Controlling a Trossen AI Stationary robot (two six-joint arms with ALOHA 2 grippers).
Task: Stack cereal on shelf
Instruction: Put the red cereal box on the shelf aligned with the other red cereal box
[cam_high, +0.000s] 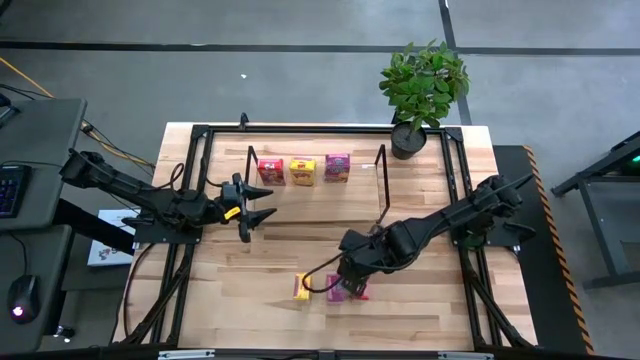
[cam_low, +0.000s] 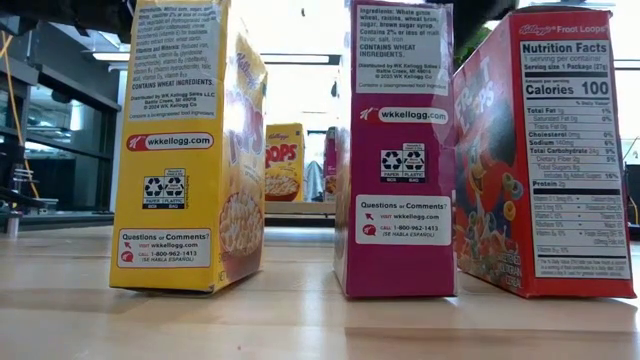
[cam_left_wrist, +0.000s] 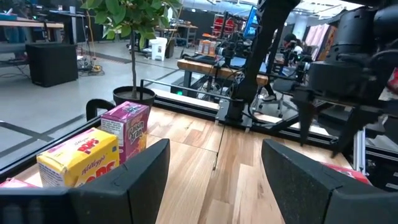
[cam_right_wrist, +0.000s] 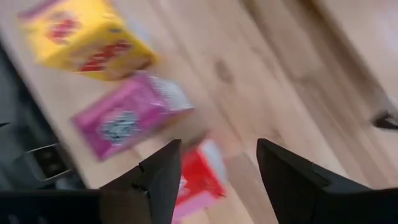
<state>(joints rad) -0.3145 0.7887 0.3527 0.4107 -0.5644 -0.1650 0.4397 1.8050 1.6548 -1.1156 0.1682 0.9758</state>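
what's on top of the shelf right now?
Three cereal boxes stand in a row on the shelf: red box, yellow box, magenta box. Nothing is stacked on them. The board beneath each box is covered.

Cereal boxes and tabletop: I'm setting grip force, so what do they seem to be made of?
The yellow cereal box, magenta cereal box and red cereal box look like thin printed cardboard with a slight sheen: folded edges and printed panels show. The tabletop looks like light wood with a smooth finish: planks and grain lines are visible.
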